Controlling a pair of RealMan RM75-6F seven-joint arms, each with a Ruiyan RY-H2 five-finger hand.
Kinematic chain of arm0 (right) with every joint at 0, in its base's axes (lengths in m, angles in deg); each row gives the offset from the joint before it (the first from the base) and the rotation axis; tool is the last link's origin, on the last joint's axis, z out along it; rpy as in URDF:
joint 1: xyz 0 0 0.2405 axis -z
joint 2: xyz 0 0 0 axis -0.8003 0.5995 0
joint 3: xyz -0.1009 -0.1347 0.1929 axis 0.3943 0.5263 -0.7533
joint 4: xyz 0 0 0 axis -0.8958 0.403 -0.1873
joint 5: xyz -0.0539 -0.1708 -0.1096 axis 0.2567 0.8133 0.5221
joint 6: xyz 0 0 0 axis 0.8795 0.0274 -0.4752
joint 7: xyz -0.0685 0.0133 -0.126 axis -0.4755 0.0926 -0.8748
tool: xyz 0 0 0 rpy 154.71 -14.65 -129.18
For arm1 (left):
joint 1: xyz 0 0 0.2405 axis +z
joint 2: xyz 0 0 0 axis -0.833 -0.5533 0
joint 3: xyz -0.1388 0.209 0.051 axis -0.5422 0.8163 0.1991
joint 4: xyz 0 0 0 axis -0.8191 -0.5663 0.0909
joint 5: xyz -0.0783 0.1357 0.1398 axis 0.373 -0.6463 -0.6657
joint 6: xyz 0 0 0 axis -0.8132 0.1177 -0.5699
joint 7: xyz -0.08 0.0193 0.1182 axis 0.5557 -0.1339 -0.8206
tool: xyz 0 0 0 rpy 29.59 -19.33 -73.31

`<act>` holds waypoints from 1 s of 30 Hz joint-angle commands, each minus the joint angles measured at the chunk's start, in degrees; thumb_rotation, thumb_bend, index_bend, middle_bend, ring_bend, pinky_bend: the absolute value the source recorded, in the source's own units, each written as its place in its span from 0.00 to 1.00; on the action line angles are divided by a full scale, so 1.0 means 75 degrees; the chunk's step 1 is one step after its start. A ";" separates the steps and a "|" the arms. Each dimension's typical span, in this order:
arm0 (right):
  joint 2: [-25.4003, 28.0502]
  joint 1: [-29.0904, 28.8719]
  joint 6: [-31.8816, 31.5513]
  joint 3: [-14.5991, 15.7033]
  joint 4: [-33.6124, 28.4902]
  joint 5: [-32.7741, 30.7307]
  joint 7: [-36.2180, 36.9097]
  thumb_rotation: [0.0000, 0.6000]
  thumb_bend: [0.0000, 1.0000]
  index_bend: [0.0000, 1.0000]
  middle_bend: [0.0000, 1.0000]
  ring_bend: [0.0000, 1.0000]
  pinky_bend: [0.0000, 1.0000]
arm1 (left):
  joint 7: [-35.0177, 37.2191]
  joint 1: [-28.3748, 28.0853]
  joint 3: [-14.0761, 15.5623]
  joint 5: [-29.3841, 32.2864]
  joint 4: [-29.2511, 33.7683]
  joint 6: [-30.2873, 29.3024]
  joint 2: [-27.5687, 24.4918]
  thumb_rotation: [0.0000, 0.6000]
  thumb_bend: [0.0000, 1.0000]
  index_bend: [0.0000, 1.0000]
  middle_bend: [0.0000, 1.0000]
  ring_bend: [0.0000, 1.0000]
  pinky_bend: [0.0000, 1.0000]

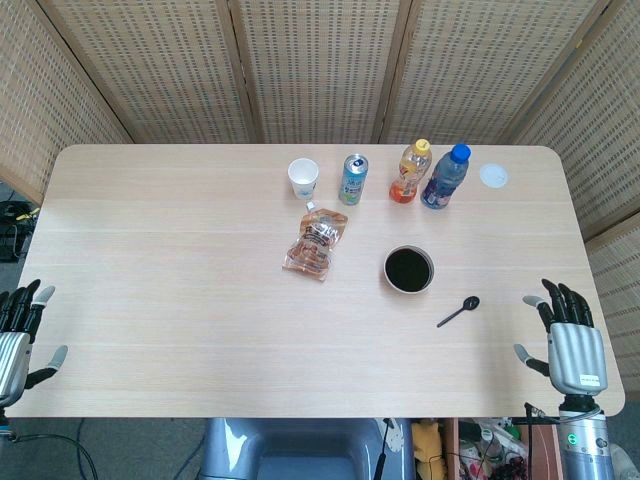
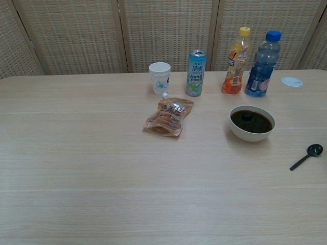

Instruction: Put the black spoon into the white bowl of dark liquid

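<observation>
The black spoon point(image 1: 459, 311) point(image 2: 307, 156) lies flat on the table, to the right of and a little nearer than the white bowl of dark liquid point(image 1: 409, 270) point(image 2: 252, 122). My right hand point(image 1: 567, 335) hovers above the table's near right edge, fingers spread and empty, well right of the spoon. At the near left edge my left hand point(image 1: 20, 335) is also open and holds nothing. Neither hand shows in the chest view.
A snack pouch point(image 1: 317, 244) point(image 2: 169, 117) lies left of the bowl. Along the far side stand a paper cup point(image 1: 303, 178), a can point(image 1: 353, 179), an orange-drink bottle point(image 1: 411, 171) and a blue-capped bottle point(image 1: 445, 177). A white lid point(image 1: 493, 176) lies at the far right.
</observation>
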 commanded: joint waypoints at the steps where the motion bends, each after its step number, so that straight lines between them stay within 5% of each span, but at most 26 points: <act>1: -0.0007 -0.0001 0.0013 0.0001 0.0022 -0.0003 0.0018 1.00 0.21 0.31 0.18 0.11 0.16 | 0.0039 -0.0005 -0.0018 -0.0096 -0.0068 -0.0077 0.0060 1.00 0.33 0.00 0.00 0.00 0.00; 18: 0.0049 -0.0105 0.0144 0.0024 0.0053 0.0198 0.0297 1.00 0.21 0.31 0.20 0.11 0.17 | 0.0066 -0.0001 -0.0005 -0.0137 -0.0053 -0.0050 0.0033 1.00 0.33 0.00 0.00 0.00 0.00; 23: 0.0269 -0.0340 0.0541 0.0035 -0.0073 0.0326 0.0538 1.00 0.21 0.31 0.22 0.12 0.27 | 0.0058 -0.0011 -0.0040 -0.0107 -0.0049 -0.0046 -0.0005 1.00 0.33 0.00 0.00 0.00 0.00; 30: 0.0601 -0.0855 0.1398 0.0021 -0.0175 0.0415 0.0816 1.00 0.22 0.31 0.30 0.27 0.46 | 0.0036 -0.0026 -0.0095 -0.0064 -0.0071 -0.0051 -0.0045 1.00 0.33 0.00 0.00 0.00 0.00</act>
